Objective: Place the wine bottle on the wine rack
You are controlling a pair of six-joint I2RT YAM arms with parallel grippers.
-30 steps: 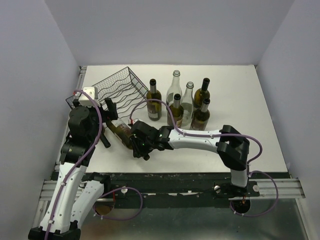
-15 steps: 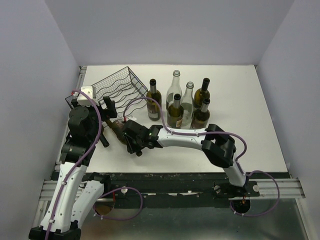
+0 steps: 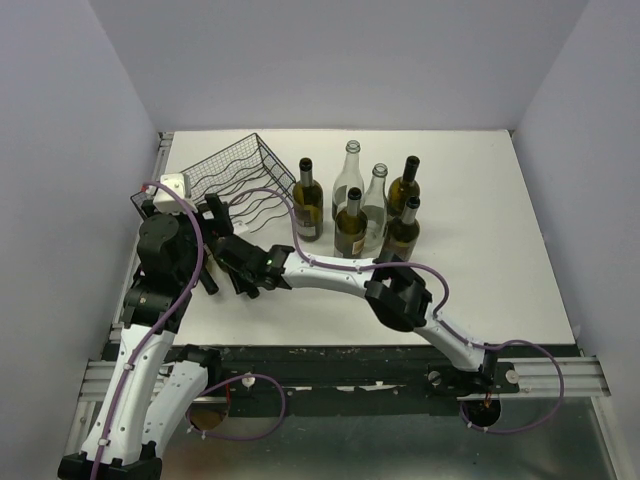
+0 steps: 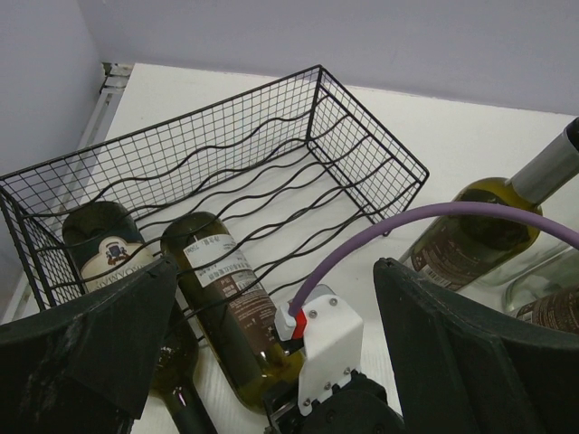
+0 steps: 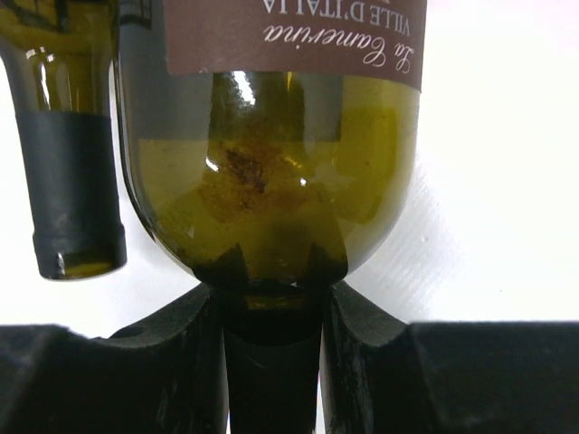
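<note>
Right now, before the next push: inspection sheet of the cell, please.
Surface: white table, no spills seen.
Job's things: wine rack far left, one bottle lying in it; held wine bottle lying partly inside, neck end out.
Clutter: six upright bottles right of the rack; white box by its left corner.
Grippers: right gripper shut on the held bottle's neck; left gripper open, empty, facing the rack.
Cables: purple cable along both arms, looping above the right wrist.
Surroundings: plain walls on three sides.

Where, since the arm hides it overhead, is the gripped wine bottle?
Left wrist view, lower left: the wine bottle lies partly in the wine rack, beside another bottle.
</note>
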